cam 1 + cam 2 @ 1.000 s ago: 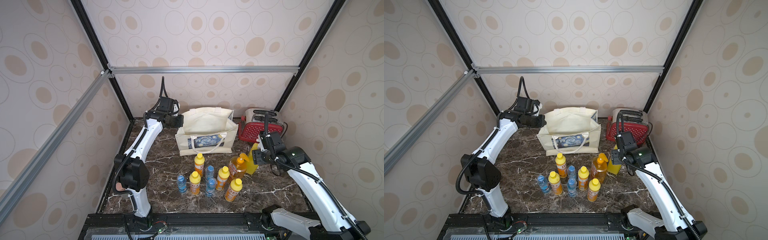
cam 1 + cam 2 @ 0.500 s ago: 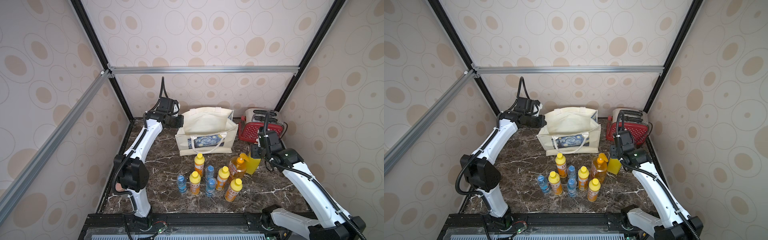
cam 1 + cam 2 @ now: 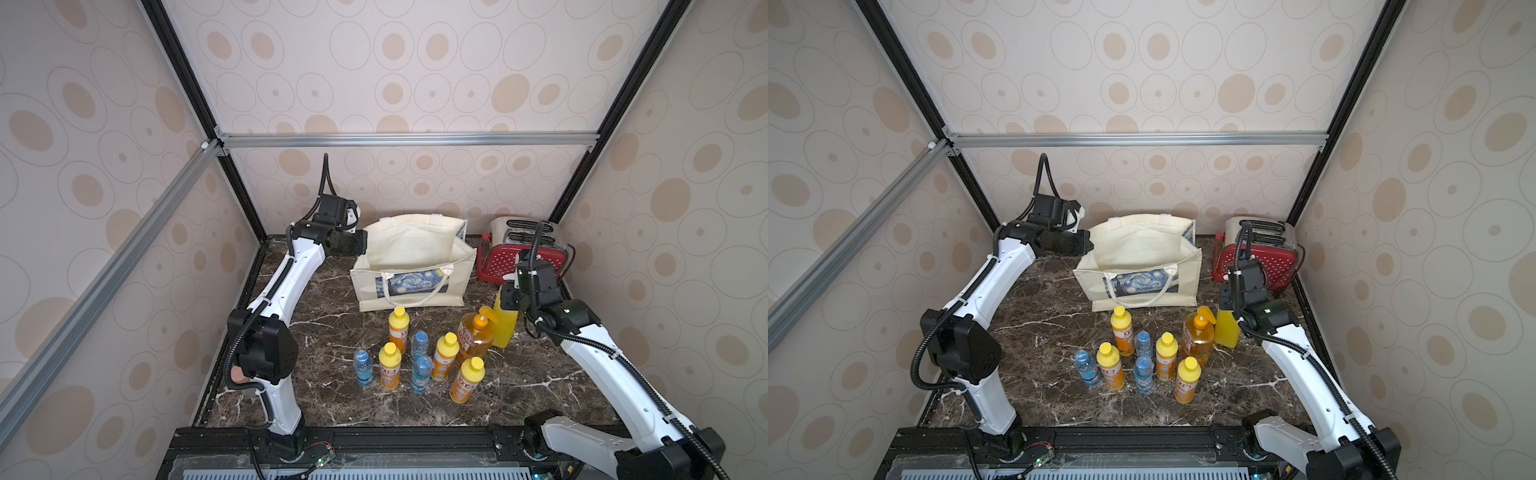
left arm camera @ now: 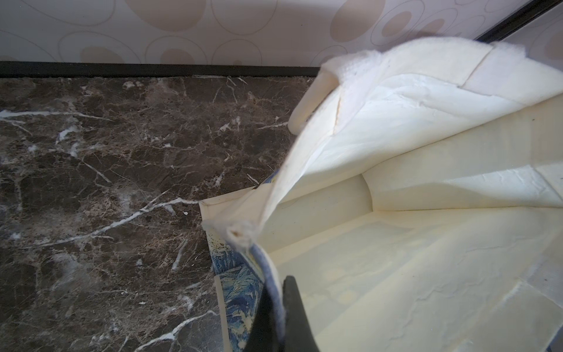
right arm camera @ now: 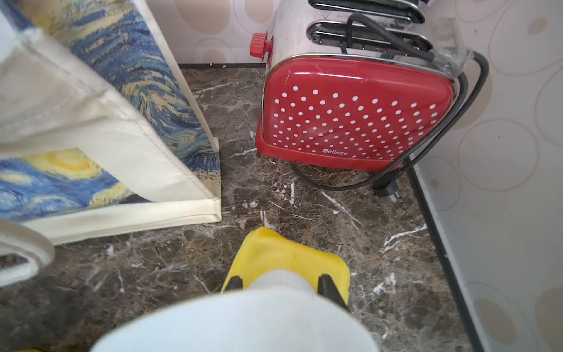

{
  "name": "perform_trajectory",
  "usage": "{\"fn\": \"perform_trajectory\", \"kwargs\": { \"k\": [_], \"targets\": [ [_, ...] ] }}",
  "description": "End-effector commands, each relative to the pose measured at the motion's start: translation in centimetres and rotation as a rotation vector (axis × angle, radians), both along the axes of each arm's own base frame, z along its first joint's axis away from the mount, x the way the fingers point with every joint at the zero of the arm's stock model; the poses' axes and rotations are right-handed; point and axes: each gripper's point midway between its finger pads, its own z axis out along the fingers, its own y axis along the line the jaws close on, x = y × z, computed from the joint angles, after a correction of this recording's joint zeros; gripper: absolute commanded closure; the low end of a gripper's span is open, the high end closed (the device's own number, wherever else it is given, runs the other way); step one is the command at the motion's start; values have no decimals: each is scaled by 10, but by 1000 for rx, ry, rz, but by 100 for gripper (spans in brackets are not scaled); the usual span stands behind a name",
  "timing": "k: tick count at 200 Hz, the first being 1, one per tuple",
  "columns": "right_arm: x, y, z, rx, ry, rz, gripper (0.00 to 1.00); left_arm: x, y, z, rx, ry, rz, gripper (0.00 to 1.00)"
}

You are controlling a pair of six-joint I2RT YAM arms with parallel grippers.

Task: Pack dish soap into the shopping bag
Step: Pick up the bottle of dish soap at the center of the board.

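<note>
Soap [image 3: 444,363] all stands outside the bag [image 3: 365,291]. My left gripper [image 4: 278,311] is clamped on the rim so the mouth gapes; my right gripper [image 5: 281,283] straddles the yellow bottle [image 5: 286,253] at its pump neck, whether gripping I cannot tell.

The only word that reads clearly is the brand "Belinee", in small white letters low on the red, white-dotted side of the toaster [image 5: 356,115], seen in the right wrist view. On its metal top, small triangle marks and a faint line of print stand beside the slots, too blurred to read. In both top views the small orange bottles [image 3: 464,386] [image 3: 1185,384] and the amber bottle [image 3: 471,338] [image 3: 1196,343] carry labels with red and white lettering, too small to make out.
</note>
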Motion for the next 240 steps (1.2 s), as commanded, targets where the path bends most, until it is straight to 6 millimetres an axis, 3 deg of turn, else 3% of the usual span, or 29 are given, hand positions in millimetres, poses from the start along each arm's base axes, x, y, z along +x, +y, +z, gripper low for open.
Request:
{"fn": "perform_trajectory", "kwargs": {
  "k": [1, 39, 59, 98, 140, 184, 240],
  "targets": [
    [-6, -1, -19, -28, 66, 19, 85, -6, 1, 2, 2, 6, -17, 100],
    [-3, -2, -1, -53, 47, 26, 100, -6, 1, 0, 3, 12, -15, 100],
    [-2, -6, 20, -74, 13, 22, 100, -6, 0, -1, -2, 15, -18, 100],
    [-2, -2, 79, -62, -111, 64, 100, -7, -3, -3, -14, 22, -27, 100],
    [-16, 5, 137, -25, -231, 133, 100, -7, -7, -3, -33, 25, -42, 100],
    [-32, 10, 176, 5, -303, 185, 100, -8, -13, -4, -40, 27, -57, 100],
    [-46, 41, 234, 81, -417, 333, 100, -8, -22, -9, -44, 39, -80, 100]
  ]
}}
